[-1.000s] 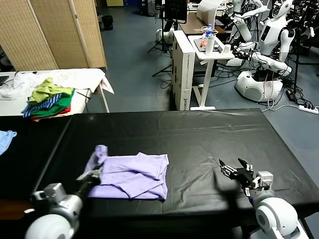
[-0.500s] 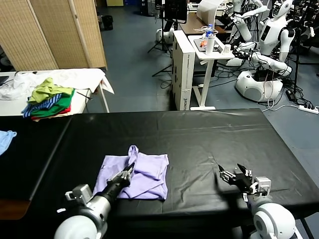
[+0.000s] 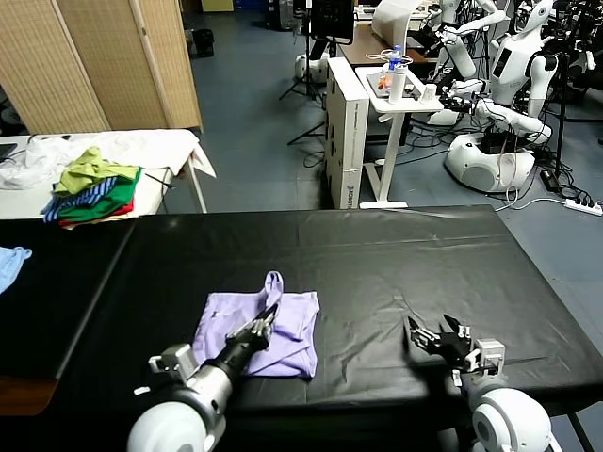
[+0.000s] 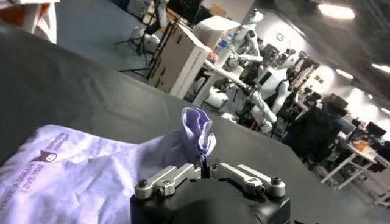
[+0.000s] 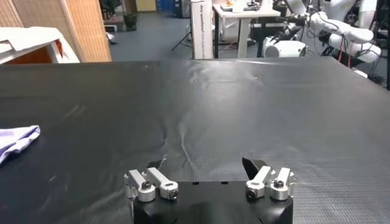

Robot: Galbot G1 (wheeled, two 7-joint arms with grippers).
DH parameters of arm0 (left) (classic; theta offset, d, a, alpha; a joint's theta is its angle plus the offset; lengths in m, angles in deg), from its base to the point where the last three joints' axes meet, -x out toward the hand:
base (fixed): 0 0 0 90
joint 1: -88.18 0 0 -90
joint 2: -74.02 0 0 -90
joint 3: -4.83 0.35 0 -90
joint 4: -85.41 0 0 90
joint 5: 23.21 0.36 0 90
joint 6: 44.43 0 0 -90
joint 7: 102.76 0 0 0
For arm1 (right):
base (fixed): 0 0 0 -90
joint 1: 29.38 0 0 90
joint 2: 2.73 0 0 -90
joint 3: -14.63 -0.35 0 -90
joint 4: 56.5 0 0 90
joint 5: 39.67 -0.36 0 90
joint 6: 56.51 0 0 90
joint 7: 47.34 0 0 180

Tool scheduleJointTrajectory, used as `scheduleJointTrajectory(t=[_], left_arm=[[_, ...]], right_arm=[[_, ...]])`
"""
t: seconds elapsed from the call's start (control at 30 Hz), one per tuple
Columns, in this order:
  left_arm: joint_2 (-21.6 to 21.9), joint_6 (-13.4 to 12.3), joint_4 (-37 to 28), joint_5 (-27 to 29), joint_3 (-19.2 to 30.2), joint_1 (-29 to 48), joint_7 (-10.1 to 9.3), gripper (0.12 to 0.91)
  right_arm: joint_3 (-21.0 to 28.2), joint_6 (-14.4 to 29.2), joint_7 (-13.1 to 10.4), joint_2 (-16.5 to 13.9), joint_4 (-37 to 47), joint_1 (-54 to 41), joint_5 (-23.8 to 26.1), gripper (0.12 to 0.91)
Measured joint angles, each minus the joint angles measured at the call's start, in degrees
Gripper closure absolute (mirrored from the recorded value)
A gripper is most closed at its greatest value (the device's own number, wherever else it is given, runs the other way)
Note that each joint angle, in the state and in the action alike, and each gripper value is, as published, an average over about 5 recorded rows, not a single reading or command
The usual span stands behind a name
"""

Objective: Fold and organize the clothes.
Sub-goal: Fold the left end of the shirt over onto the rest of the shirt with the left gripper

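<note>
The clothes, one pale lavender T-shirt [image 3: 292, 334], lie partly folded on the black table [image 3: 396, 254], near its front left. My left gripper [image 3: 267, 316] is over the shirt's middle, shut on a flap of its fabric [image 3: 273, 283] that stands up above the rest. In the left wrist view the pinched flap [image 4: 198, 131] rises from the closed left gripper [image 4: 205, 168], and a dark print [image 4: 44, 159] shows on the shirt [image 4: 91, 182]. My right gripper [image 3: 436, 336] hovers low over bare table to the shirt's right, open and empty [image 5: 204, 165]; a lavender edge [image 5: 15, 139] shows far off.
A pile of green, yellow, striped and red garments [image 3: 94, 184] sits on a white table at the back left. A light blue cloth [image 3: 11, 260] lies at the left edge. Beyond the table stand a white cart [image 3: 382, 104] and other robots [image 3: 509, 85].
My left gripper has carried the pinched flap from the shirt's left side rightward over its middle, so the shirt now lies narrower. The right gripper has drifted slightly toward the shirt.
</note>
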Motion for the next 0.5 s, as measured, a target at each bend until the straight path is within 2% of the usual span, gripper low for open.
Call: scheduleJointTrajectory(t=[0.23,0.4,0.5], left_arm=[[-1.22,-0.83,-2.21,3.81,1.59,-0.37,0.84,0.857],[-2.43,-1.65,-3.73,5.96,2.30,-0.17,0.83,0.855],[-3.64,-2.24,-4.32,7.49,2.91,-0.06,0.90,0.737]], right_arm=[[0.26,0.01,0.18,-0.06,0.11,-0.18,0.10,0.118],[1.27,1.01,2.68,-0.84,0.12,-0.09,1.41,0.118],[2.46,1.70,4.25,-1.79,-0.47,0.19,1.65,0.118]])
